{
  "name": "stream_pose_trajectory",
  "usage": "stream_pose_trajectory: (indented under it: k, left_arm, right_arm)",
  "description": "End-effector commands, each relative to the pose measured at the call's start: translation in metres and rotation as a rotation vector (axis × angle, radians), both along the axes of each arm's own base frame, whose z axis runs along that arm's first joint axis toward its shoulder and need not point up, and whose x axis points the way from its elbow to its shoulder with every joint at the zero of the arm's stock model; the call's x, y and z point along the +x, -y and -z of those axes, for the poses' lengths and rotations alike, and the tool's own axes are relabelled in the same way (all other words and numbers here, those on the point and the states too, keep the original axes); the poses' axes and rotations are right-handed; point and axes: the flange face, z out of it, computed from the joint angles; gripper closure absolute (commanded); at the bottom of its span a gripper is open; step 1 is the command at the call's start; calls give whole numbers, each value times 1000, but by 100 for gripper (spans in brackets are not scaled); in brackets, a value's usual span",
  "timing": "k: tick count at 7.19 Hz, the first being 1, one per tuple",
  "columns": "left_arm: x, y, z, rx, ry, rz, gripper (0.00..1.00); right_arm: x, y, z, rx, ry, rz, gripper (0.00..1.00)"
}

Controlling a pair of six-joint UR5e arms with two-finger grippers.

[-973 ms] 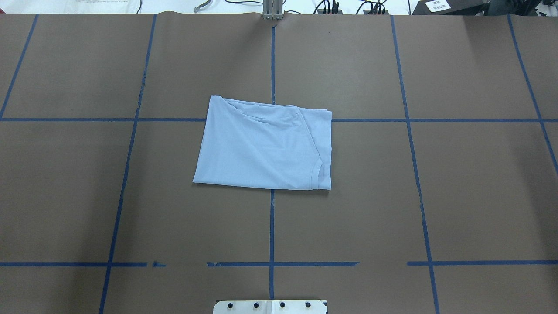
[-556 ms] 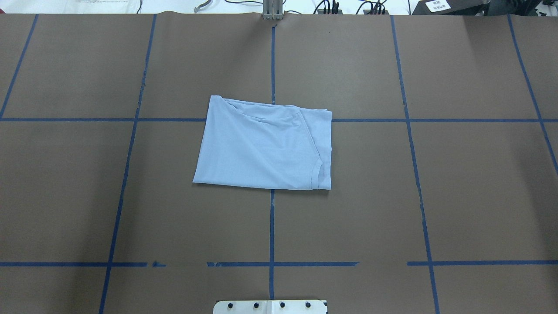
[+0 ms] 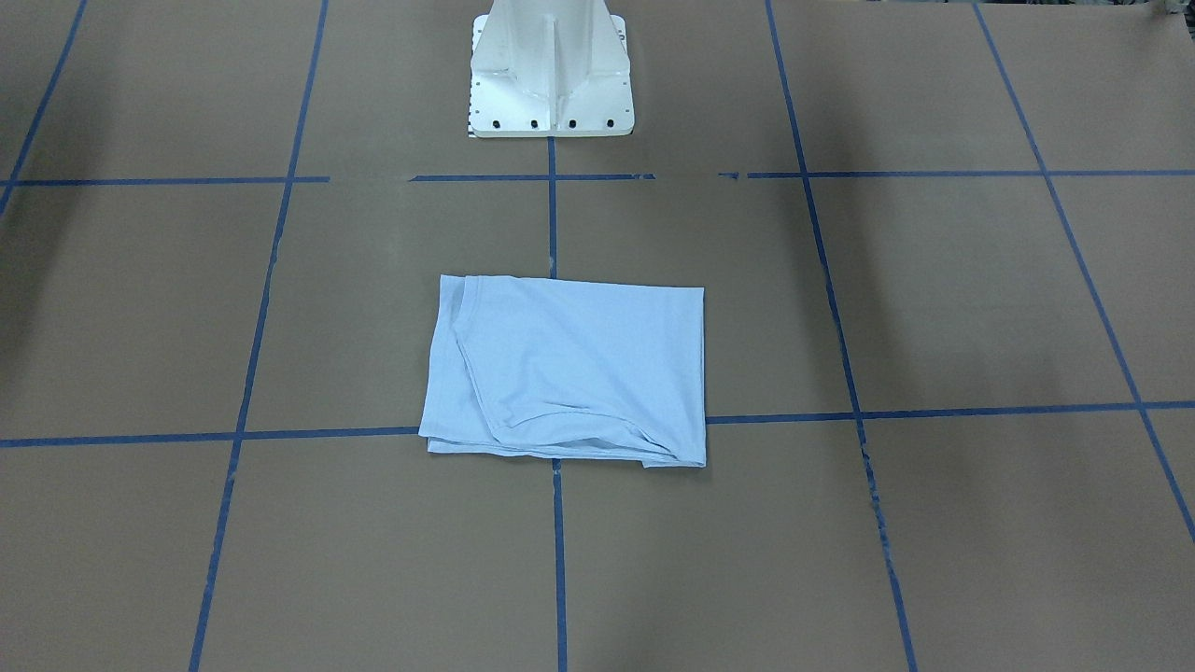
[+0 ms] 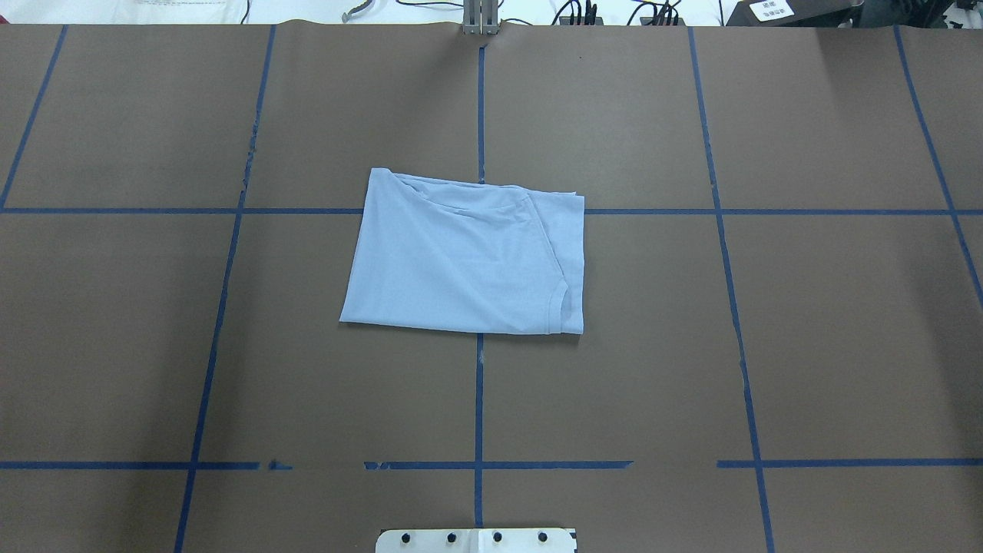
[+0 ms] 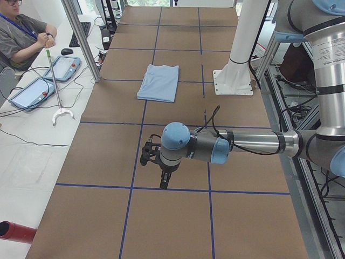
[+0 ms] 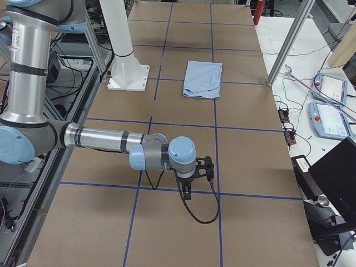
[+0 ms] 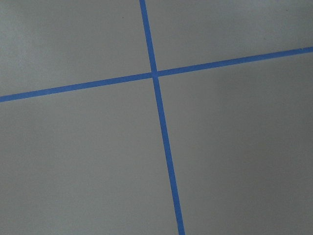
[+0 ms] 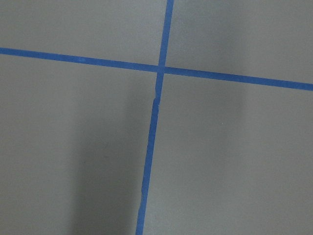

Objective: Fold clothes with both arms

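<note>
The light blue T-shirt (image 4: 468, 257) lies folded into a flat rectangle at the middle of the brown table, also in the front-facing view (image 3: 569, 369). Its collar (image 4: 564, 298) shows at the near right corner; the print is hidden. No arm is over it. The left arm shows only in the exterior left view, its gripper (image 5: 163, 182) pointing down far from the shirt (image 5: 158, 82). The right gripper (image 6: 187, 192) shows only in the exterior right view, also far from the shirt (image 6: 203, 79). I cannot tell whether either is open or shut. Both wrist views show only table and blue tape.
The white pedestal base (image 3: 551, 75) stands at the table's robot side. Blue tape lines grid the table. A seated operator (image 5: 21, 38) and teach pendants (image 5: 32, 91) (image 6: 328, 117) are beside the far edge. A metal post (image 5: 81, 40) stands there.
</note>
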Motion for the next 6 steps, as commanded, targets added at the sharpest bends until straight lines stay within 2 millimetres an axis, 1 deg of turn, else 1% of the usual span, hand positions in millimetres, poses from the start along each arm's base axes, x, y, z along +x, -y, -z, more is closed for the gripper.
stream_pose_trajectory:
  k: [1,4,6]
  left_arm:
    - [0,0,1,2,0,0,0]
    - [0,0,2,3,0,0,0]
    - [0,0,1,3,2,0,0]
  right_arm:
    - [0,-1,-1,-4,0,-2,0]
    - [0,-1,-3,-11,0,-3,0]
    - [0,-6,-6,-18,1,-3,0]
